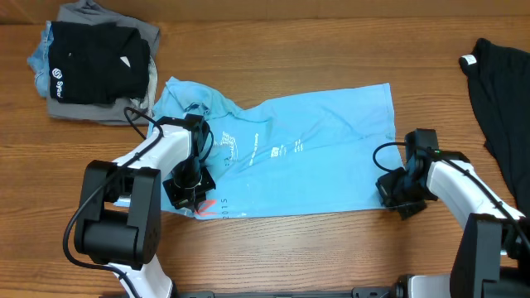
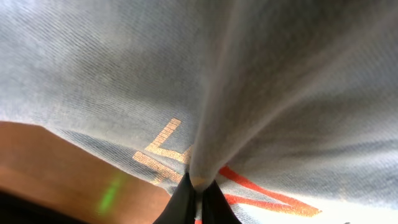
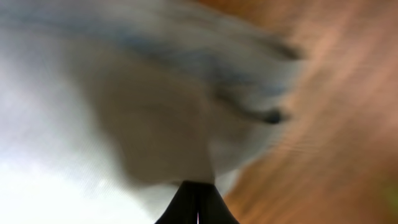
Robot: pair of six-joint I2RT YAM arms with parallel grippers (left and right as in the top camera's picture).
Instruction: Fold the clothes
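So the light blue T-shirt point(image 1: 306, 157) lies spread out in the middle of the table point(image 1: 331, 257), mostly flat, with some rumpling at its upper left corner. Small white print sits around its middle, and the coral-red lettering point(image 2: 261, 196) runs along the near left hem.

The left gripper point(image 1: 192, 189) is down on that near left corner. From the left wrist view its jaws are pressed together on a ridge of the blue fabric, which rises up from the fingertips point(image 2: 186, 199) right beside the lettering, so it's got a proper pinch on the shirt.

The right gripper point(image 1: 393, 192) is at the opposite near corner, on the shirt's right edge. The right wrist view is badly blurred, but the two dark fingers point(image 3: 186, 208) look closed with pale cloth bunched right at their tips, wood grain showing off to the side.

Further out, a black garment point(image 1: 501, 108) lies at the far right edge of the table with a white tag point(image 1: 469, 60) at its top corner, well apart from the shirt. At the far left corner there's a pile of folded clothes point(image 1: 95, 70), a black piece with a white logo on top of grey and blue ones, just beside the shirt's rumpled corner.
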